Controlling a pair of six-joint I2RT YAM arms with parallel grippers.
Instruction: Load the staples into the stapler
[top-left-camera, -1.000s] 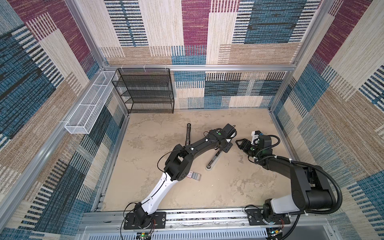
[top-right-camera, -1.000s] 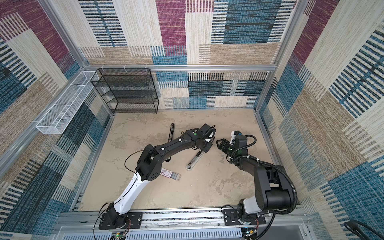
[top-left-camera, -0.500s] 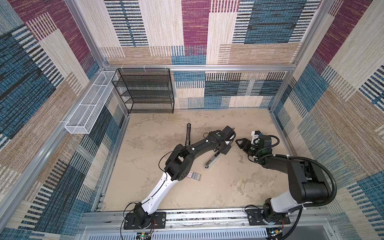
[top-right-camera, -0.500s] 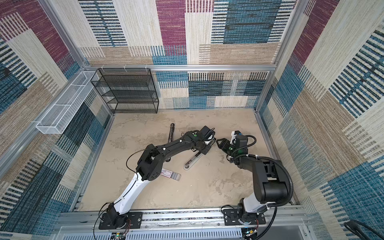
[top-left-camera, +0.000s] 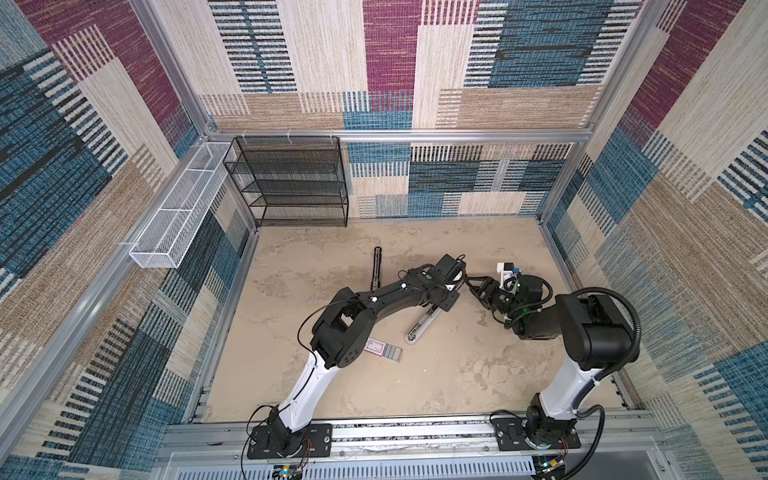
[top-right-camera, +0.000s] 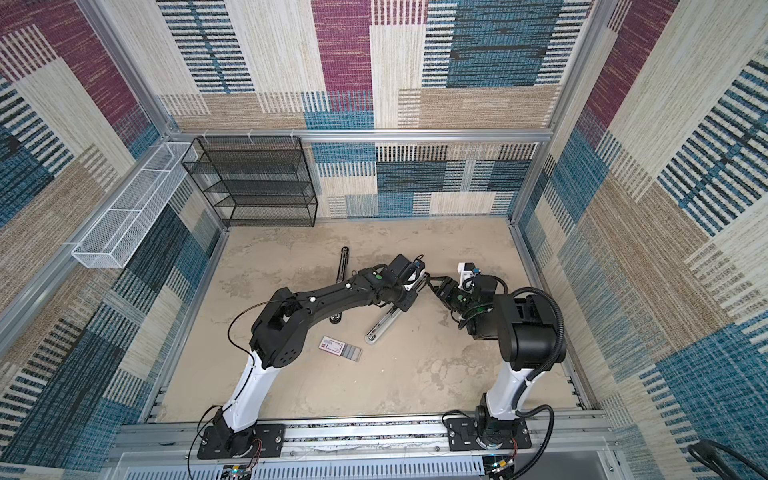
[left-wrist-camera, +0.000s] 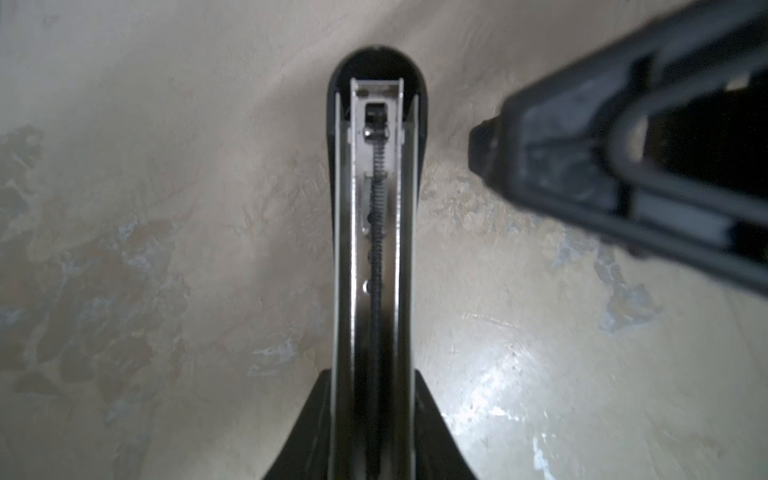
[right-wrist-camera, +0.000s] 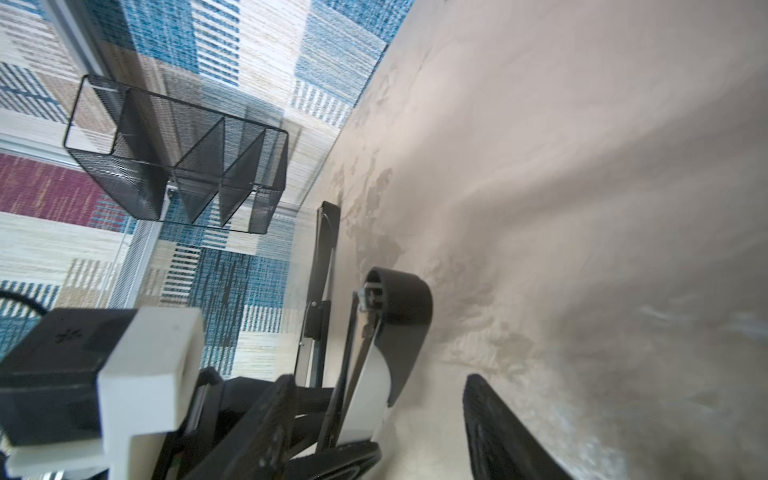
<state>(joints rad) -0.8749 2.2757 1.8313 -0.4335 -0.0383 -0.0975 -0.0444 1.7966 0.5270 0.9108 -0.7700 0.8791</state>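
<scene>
Several grey staples sit in their white box just below centre in both top views; I'd guess light and brittle, best pinched across the long edges. Left gripper is clamped on the open stapler, right gripper gapes empty beside it

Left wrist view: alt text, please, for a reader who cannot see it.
An open stapler seen lengthwise, close up, a spring running down its middle, its near end clamped in the left end effector. The blurred right end effector sits beside it, not touching, over a mottled beige table.
</scene>
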